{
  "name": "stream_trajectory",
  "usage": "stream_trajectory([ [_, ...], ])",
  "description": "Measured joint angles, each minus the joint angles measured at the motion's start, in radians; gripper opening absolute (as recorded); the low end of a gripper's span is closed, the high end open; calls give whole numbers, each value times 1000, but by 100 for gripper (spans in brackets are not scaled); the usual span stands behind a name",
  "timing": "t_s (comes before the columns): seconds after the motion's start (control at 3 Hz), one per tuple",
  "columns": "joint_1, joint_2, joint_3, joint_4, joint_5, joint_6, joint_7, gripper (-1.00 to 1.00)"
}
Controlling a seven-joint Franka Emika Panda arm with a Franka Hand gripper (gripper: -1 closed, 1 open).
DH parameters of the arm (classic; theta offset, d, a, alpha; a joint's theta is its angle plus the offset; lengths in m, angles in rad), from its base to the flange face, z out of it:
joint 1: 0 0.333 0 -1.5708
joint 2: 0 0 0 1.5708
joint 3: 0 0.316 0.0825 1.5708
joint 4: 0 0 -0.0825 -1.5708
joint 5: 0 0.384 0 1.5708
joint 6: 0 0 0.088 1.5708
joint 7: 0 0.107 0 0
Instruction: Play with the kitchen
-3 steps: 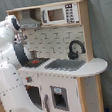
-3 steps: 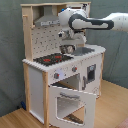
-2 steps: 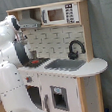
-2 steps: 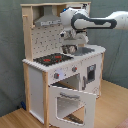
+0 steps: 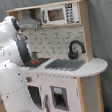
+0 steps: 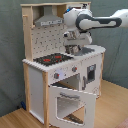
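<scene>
We see a grey curtain (image 5: 105,31) hanging as the backdrop in both exterior views, its folds running top to bottom. Below it lies a light wooden floor (image 6: 112,107), which shows most clearly at the second exterior view's lower right and lower left.

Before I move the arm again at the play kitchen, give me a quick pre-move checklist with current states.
1. Oven door position: open, hanging forward; not ok if moving low in front.
2. Gripper location: above the counter between stovetop and sink; ok.
3. Finger state: cannot tell.
4. Faucet clearance: apart from the arm in the first exterior view; ok.
5. Microwave shelf overhead: close above the arm; limited room to lift.
</scene>
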Motion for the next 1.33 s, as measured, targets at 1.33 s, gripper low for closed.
stream_trajectory([
  [1.33,55,281,9,-352,-221,168,154,-100],
])
